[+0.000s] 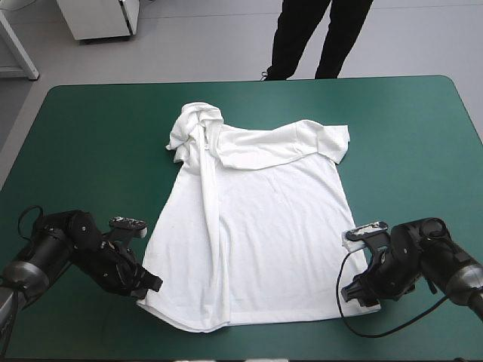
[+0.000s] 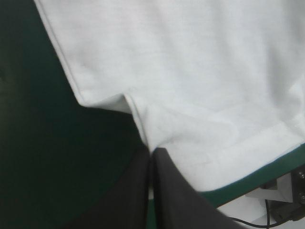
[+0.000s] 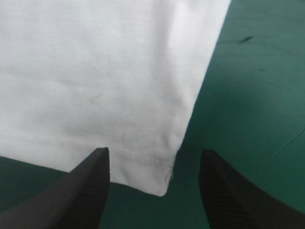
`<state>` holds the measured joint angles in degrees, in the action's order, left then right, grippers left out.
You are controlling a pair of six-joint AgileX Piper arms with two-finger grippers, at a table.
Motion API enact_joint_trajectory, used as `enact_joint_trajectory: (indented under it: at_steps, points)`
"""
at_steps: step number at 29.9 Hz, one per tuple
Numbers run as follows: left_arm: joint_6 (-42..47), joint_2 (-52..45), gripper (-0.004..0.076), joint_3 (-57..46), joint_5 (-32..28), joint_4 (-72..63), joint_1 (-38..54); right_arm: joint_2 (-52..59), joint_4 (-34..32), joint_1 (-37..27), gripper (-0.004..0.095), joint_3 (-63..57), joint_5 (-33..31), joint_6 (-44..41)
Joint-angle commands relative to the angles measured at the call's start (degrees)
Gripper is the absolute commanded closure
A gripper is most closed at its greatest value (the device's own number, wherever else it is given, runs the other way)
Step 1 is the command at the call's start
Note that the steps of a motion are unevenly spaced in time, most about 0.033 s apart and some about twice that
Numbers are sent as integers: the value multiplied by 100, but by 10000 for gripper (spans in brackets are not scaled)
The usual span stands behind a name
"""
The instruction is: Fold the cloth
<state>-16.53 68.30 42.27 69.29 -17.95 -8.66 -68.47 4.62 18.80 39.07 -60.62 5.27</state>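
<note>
**A:** Black fingers (image 2: pixel 176 200) on the left gripper (image 2: pixel 151 160) are clamped together on the white short-sleeved fabric T-shirt (image 1: pixel 264 226), pinching a pucker at its 7 o'clock hem corner.

**B:** Yep, and the right gripper (image 3: pixel 155 157) is spread wide, gripping nothing. The 5 o'clock hem corner lies flat between its fingers. The shirt's spread out mid-table on the teal-green cover (image 1: pixel 90 151), collar at 12, hem at 6, and the 11 o'clock sleeve is bunched up.

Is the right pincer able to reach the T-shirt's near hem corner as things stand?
Probably yes: the right pincer is open, and the hem corner of the T-shirt lies flat on the teal-green cover between its fingers, with nothing over it.
</note>
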Motion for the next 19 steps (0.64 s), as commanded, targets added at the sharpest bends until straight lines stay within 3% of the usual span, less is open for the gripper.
enact_joint_trajectory:
  at_steps: [1,7,9,14,19]
  points:
    - [47,-168,733,206,344,-135,-38,15,92,18,369,-128,19,70]
    - [47,-233,733,206,382,-135,-38,-5,173,18,414,-455,121,86]
    - [47,-241,733,206,394,-146,-38,-5,236,18,514,-455,163,95]
    - [47,-241,733,206,394,-185,-38,-130,712,18,890,-455,500,345]
    - [47,-289,733,206,405,-226,-38,-545,1526,18,923,-455,533,874]
